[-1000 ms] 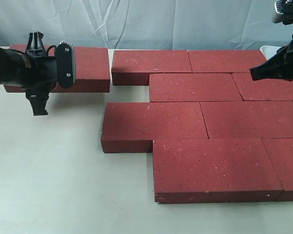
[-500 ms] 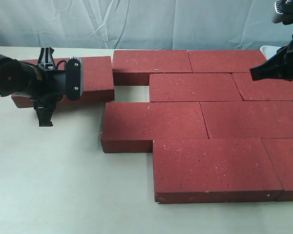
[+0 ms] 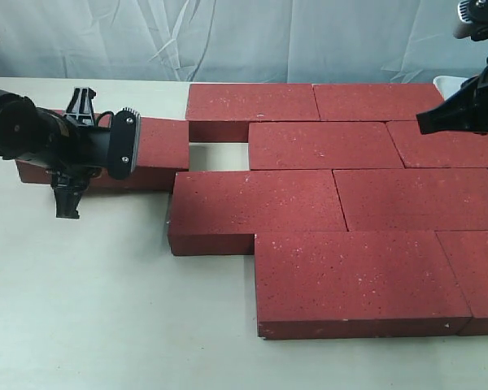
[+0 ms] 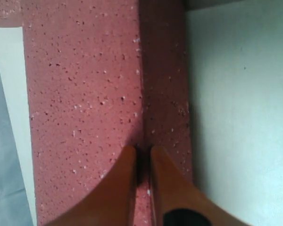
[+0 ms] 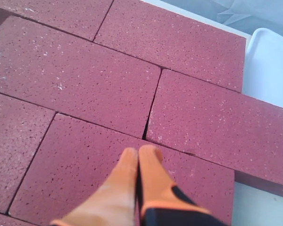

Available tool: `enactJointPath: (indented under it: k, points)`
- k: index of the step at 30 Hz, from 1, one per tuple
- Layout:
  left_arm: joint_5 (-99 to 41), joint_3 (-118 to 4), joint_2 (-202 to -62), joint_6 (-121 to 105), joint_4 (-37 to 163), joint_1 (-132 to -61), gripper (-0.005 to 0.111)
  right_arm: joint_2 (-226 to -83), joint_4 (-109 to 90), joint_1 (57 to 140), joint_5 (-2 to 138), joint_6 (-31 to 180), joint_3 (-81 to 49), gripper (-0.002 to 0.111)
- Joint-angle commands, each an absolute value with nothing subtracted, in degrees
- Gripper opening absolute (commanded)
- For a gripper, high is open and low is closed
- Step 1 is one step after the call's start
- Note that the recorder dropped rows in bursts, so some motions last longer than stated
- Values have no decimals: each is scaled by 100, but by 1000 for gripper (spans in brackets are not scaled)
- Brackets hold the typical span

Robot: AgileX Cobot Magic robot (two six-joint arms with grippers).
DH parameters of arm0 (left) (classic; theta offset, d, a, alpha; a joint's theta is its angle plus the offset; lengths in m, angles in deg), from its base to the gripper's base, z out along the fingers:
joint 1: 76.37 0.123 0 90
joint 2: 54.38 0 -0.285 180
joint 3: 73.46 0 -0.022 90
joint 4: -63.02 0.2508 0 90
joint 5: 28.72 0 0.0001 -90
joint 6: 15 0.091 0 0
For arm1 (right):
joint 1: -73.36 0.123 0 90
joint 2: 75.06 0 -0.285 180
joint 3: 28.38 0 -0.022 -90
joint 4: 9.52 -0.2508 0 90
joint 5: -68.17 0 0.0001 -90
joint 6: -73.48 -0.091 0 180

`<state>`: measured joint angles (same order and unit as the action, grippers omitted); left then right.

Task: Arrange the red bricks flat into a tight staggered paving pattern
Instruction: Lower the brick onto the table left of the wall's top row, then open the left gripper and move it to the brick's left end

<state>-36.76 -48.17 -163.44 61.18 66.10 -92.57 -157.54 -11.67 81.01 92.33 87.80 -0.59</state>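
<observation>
Exterior view, upper left of the frame: one dark red, pale-speckled rectangular paving brick (image 3: 159, 140) lies flat and skewed on the off-white table (image 3: 106, 309). Its right end sits just beside the open notch in the second row of the laid red bricks (image 3: 325, 146). Left wrist view shows the left gripper (image 4: 142, 150) with orange fingers pinched together, empty, down along the brick's long top edge. The right gripper (image 5: 138, 151) is likewise closed on nothing, above the laid field. To me that brick looks heavy, rigid and gritty, too broad to pinch. I'd shove it low on a long side, near the middle, so it doesn't swivel.
</observation>
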Motion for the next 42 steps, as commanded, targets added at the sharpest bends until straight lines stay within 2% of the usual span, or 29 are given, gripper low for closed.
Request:
enactJointPath:
  k: [1,4,6,8,10,12,13,15,20,24,26,29,31,35,42]
  points:
    - [-3577,-4798,-16423,6364,6362,-9312,0,-15713,-1158,8078,9143,8779,-47,-1]
    - [-3577,-4798,-16622,6388,6406,-9312,1,-15713,-1158,8078,9143,8779,-47,-1]
    - [-3633,-4798,-16723,6556,6406,-9312,7,-15713,-1158,8078,9143,8779,-47,-1]
    - [-3659,-4798,-16755,6645,6406,-9312,22,-15713,-1158,8078,9143,8779,-47,-1]
    - [-3555,-4798,-16743,6645,6406,-9312,45,-15713,-1158,8078,9154,8779,-47,-1]
    - [-3503,-4798,-16664,6634,6406,-9312,63,-15713,-1158,8078,9154,8779,-47,-1]
    - [-3477,-4798,-16617,6616,6394,-9302,69,-15713,-1158,8078,9154,8779,-47,-1]
    - [-3475,-4798,-16458,6599,6394,-9276,71,-15713,-1158,8078,9154,8779,-47,-1]
    - [-3855,-4798,-15793,6590,6407,-9112,71,-15713,-1158,8078,9154,8779,-47,-1]
    - [-4202,-4798,-15285,6047,6396,-8717,68,-15713,-1158,8078,9154,8779,-47,-1]
    - [-4029,-4798,-15153,5101,6396,-8337,56,-15713,-1158,8078,9154,8779,-47,-1]
    - [-3884,-4798,-15229,3480,6386,-7784,20,-15713,-1158,8078,9141,8779,-47,-1]
    - [-3921,-4866,-15399,2395,6348,-7492,1,-15713,-1158,8078,9152,8779,-47,-1]
    - [-4518,-5210,-15936,893,6348,-7147,1,-15713,-1158,8078,9152,8779,-47,-1]
    - [-4830,-5870,-16883,233,6348,-7123,1,-15713,-1158,8078,9152,8779,-47,-1]
